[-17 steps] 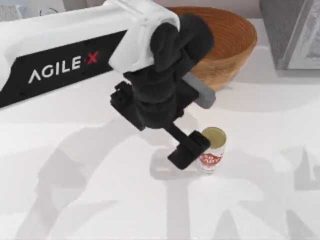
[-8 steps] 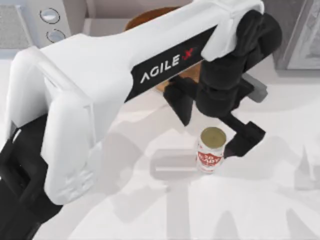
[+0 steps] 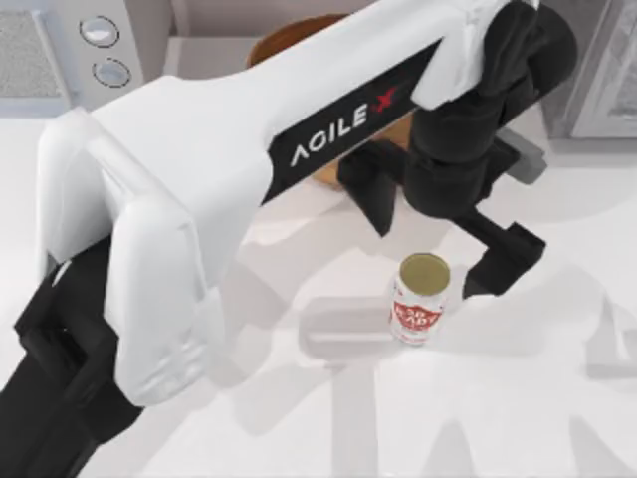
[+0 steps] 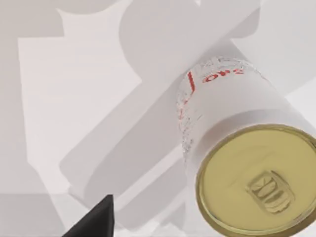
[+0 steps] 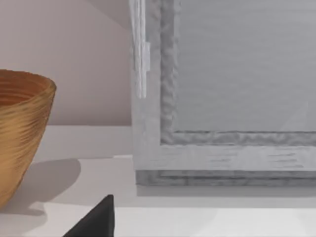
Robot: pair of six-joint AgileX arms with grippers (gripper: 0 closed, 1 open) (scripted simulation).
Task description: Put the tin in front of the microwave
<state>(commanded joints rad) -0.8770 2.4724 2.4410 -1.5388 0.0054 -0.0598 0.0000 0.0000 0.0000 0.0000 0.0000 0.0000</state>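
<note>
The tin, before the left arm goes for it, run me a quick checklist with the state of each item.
1. Tin upright on the table: ok.
2. Left gripper near the tin: ok, one finger beside it at its right.
3. Fingers astride the tin: cannot tell.
4. Tin gripped: not ok, it stands free.
5. Microwave at the far left, spot in front hidden by the arm: cannot tell.
6. Basket apart from the tin: ok.

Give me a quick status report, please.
Left pincer beside the small white-labelled, gold-lidded tin, not holding. Tin upright on table. Pale grey-white microwave far left; left arm spans between.
</note>
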